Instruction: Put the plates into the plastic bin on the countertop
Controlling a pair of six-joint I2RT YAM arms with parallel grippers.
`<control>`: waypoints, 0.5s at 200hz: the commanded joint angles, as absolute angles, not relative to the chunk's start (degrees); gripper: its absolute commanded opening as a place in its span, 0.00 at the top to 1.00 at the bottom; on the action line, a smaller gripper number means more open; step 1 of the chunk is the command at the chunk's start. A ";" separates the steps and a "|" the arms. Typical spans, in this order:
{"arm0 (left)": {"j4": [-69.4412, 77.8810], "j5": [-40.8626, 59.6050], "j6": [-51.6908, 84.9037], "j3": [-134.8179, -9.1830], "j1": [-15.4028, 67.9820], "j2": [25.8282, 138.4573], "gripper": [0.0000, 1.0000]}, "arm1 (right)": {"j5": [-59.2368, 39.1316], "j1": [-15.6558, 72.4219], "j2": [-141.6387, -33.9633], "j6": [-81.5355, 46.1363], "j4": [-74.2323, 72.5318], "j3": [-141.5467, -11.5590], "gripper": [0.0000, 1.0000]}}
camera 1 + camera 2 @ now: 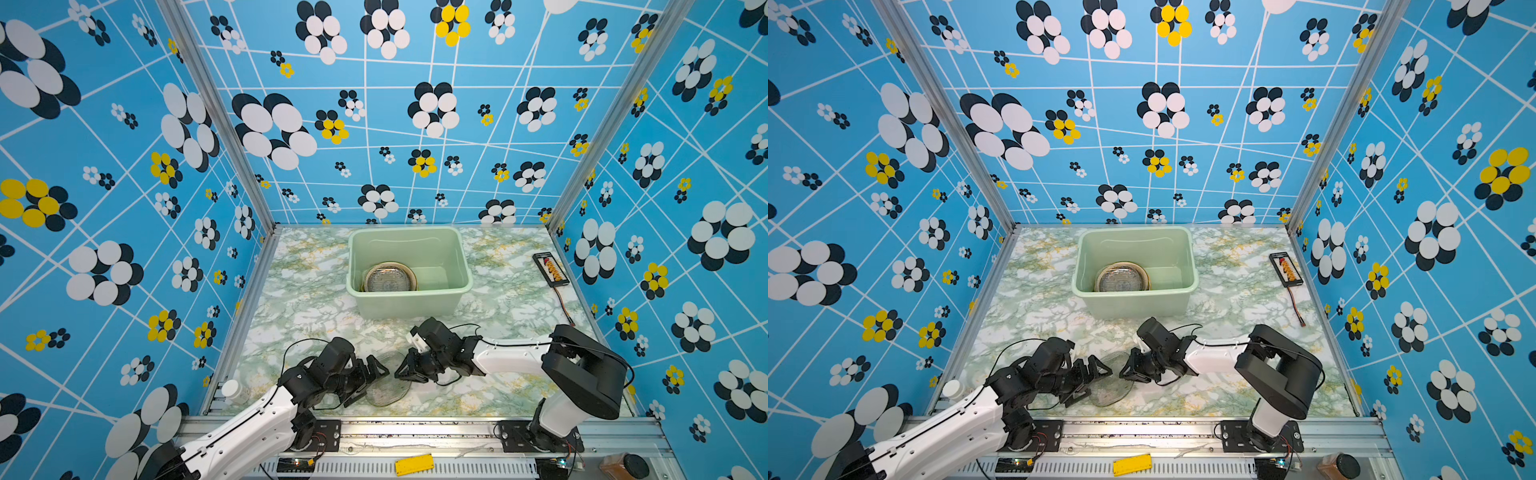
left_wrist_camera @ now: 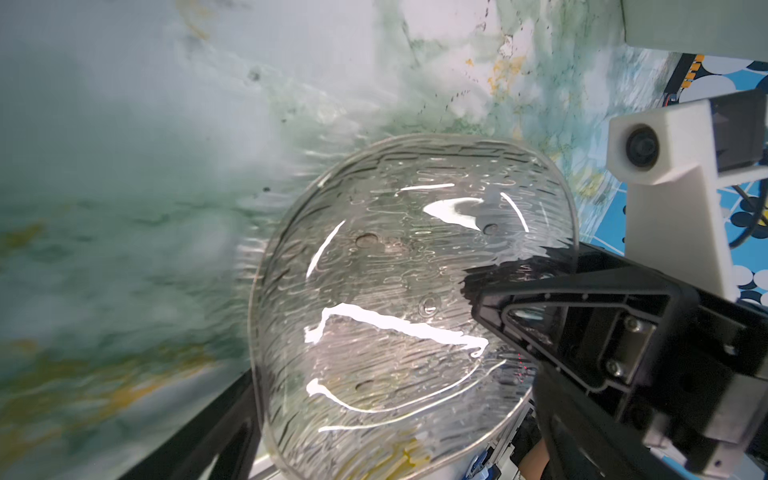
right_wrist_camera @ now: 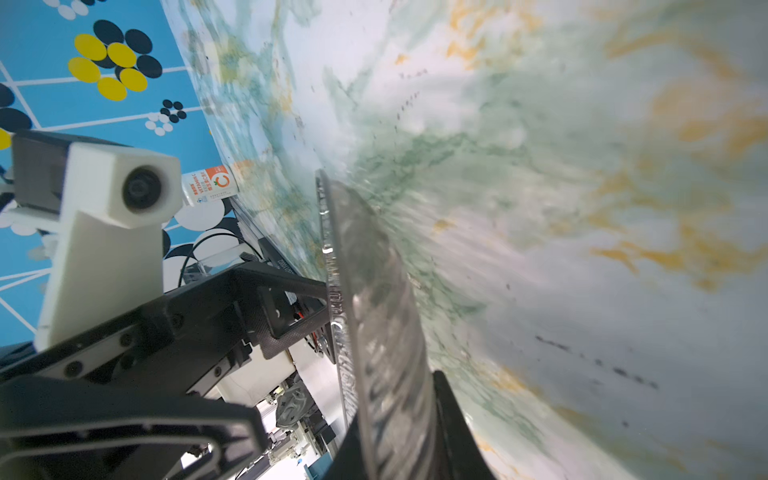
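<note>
A clear ribbed glass plate (image 1: 388, 386) (image 1: 1111, 388) (image 2: 395, 291) (image 3: 374, 291) is at the front middle of the marbled countertop (image 1: 307, 299), between my two grippers. My right gripper (image 1: 401, 372) (image 1: 1125, 372) (image 3: 399, 449) is shut on its right rim, one black finger on each face. My left gripper (image 1: 372, 384) (image 1: 1096, 384) (image 2: 386, 449) stands open at the plate's left side. The mint-green plastic bin (image 1: 409, 305) (image 1: 1136, 305) stands at the back middle. It holds stacked plates (image 1: 390, 278) (image 1: 1121, 278), a glass one on top.
A black board with a cable (image 1: 550, 270) (image 1: 1285, 270) lies by the right wall. A white vitamin bottle (image 1: 235, 390) (image 3: 212, 183) stands at the front left corner. On the front rail are a yellow ruler (image 1: 413, 463) and a brown jar (image 1: 623, 465).
</note>
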State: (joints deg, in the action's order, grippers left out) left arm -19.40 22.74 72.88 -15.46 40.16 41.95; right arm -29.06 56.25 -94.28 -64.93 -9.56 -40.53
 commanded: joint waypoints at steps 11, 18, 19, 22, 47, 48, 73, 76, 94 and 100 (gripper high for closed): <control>-19.09 23.03 72.04 -17.40 40.52 42.28 0.01 | -26.55 56.69 -90.90 -62.50 -3.38 -42.59 0.88; -19.47 22.87 71.83 -17.91 40.56 42.18 0.01 | -25.63 56.64 -89.84 -62.17 -1.82 -42.88 0.89; -19.54 22.86 71.82 -18.01 40.54 42.14 0.01 | -25.52 56.67 -89.70 -62.11 -1.57 -42.88 0.89; -19.83 22.81 71.69 -18.28 40.52 42.10 0.01 | -25.15 56.66 -89.30 -61.94 -0.77 -43.04 0.89; -22.74 21.33 69.40 -22.00 40.49 41.03 0.01 | -21.64 56.65 -85.10 -59.50 9.21 -45.23 0.91; -22.88 21.25 69.24 -22.16 40.46 40.99 0.01 | -21.50 56.67 -84.91 -59.37 9.70 -45.34 0.91; -26.19 18.73 65.03 -27.37 40.21 39.75 0.01 | -17.11 56.68 -80.10 -54.37 23.77 -49.27 0.92; -26.59 18.47 64.51 -27.94 40.13 39.66 0.01 | -16.48 56.62 -79.37 -53.87 25.44 -49.63 0.92; -28.54 17.35 60.45 -32.33 39.30 39.64 0.01 | -13.14 56.32 -74.66 -52.01 32.55 -51.52 0.92; -29.45 16.87 58.91 -33.95 39.00 39.79 0.01 | -11.82 56.19 -72.88 -51.40 34.93 -52.36 0.92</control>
